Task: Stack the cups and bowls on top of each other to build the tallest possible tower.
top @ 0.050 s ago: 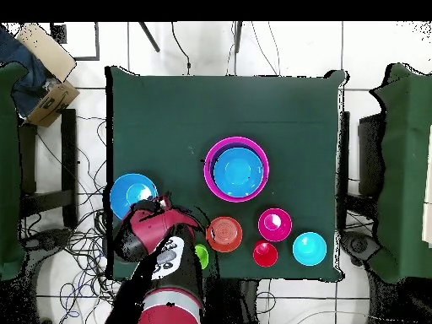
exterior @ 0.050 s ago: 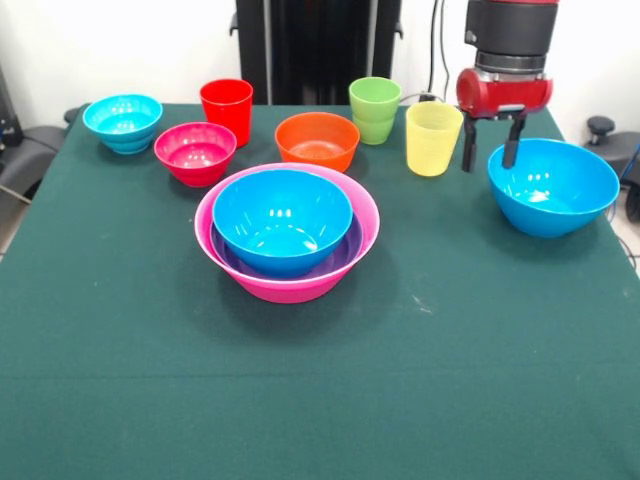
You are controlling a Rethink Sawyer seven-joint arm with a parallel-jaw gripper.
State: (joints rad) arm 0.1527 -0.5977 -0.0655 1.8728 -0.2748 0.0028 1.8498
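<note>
Starting at the surface's left end in the front view, a small cyan bowl (exterior @ 0.050 s ago: 123, 122) sits near the far left corner, with a magenta-red bowl (exterior @ 0.050 s ago: 195, 153) just beside it and a red cup (exterior @ 0.050 s ago: 227, 108) behind that, close to the far edge. Toward the middle stands the tower (exterior @ 0.050 s ago: 287, 232): a pink bowl (exterior @ 0.050 s ago: 290, 285) as base, a purple bowl (exterior @ 0.050 s ago: 340, 255) nested inside it, and a blue bowl (exterior @ 0.050 s ago: 283, 220) on top. Behind the tower, along the far edge, sit an orange bowl (exterior @ 0.050 s ago: 317, 140), a green cup (exterior @ 0.050 s ago: 375, 109) and a translucent yellow cup (exterior @ 0.050 s ago: 433, 138).

At the right end a second blue bowl (exterior @ 0.050 s ago: 553, 186) rests alone near the far right corner. It appears to be light, rigid, glossy plastic, likely slippery; the thin rim nearest the arm looks like the soundest place to pinch.

The end effector (exterior @ 0.050 s ago: 490, 147) hangs vertically from the red wrist, fingers pointing down and spread apart, holding nothing. It hovers between the yellow cup and the lone blue bowl, with one finger close to that bowl's rim. Contact cannot be confirmed.
</note>
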